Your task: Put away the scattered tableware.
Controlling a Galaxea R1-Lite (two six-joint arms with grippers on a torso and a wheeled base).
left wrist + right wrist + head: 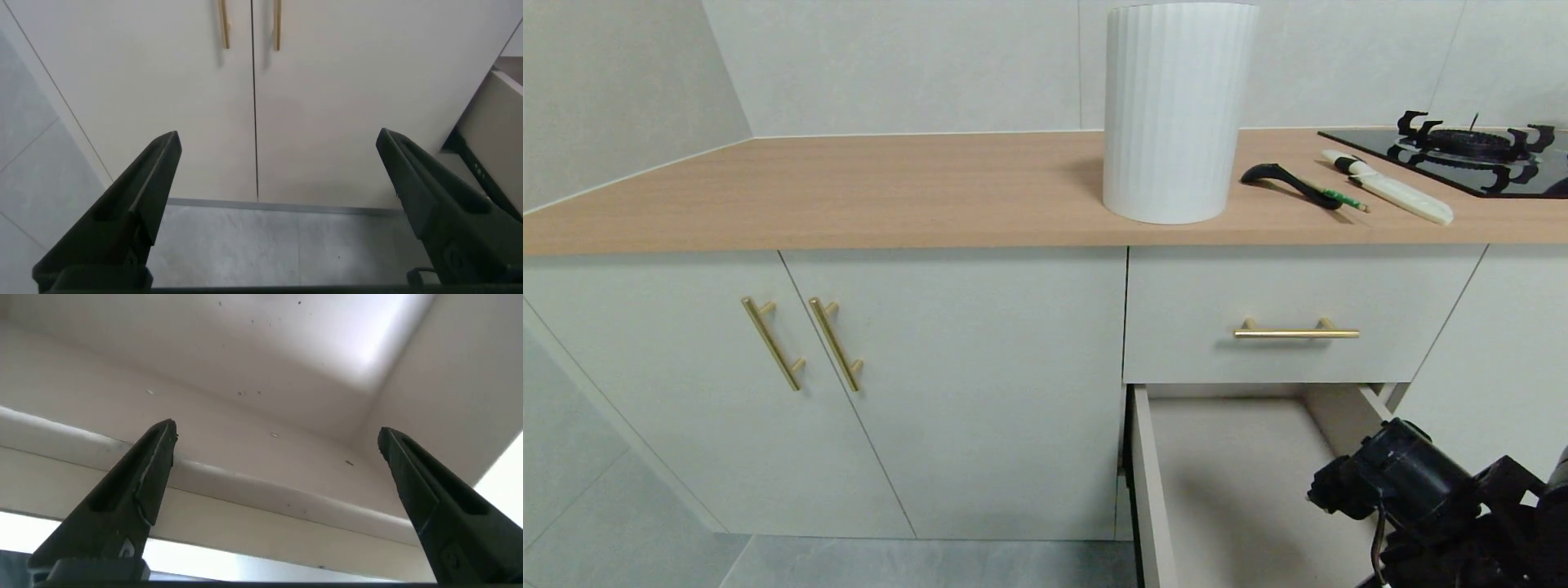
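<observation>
On the wooden counter (pixel 890 192) lie a black-handled peeler (pixel 1290 184) with a green tip and a white knife (pixel 1392 190), side by side just right of a tall white ribbed container (pixel 1172 110). Below them the lower drawer (pixel 1150 490) is pulled out, its pale floor bare. My right arm (pixel 1413 482) hangs over the drawer's right side. My right gripper (pixel 276 433) is open with nothing between its fingers, facing the drawer's inner corner. My left gripper (pixel 278 137) is open too, low down and facing the shut cabinet doors (pixel 327 106).
A black gas hob (pixel 1462 155) sits at the counter's far right, close behind the knife. The upper drawer is shut, with a gold handle (pixel 1296 332). Two gold handles (pixel 772 343) mark the double doors to the left. Grey floor tiles (pixel 270 245) lie below.
</observation>
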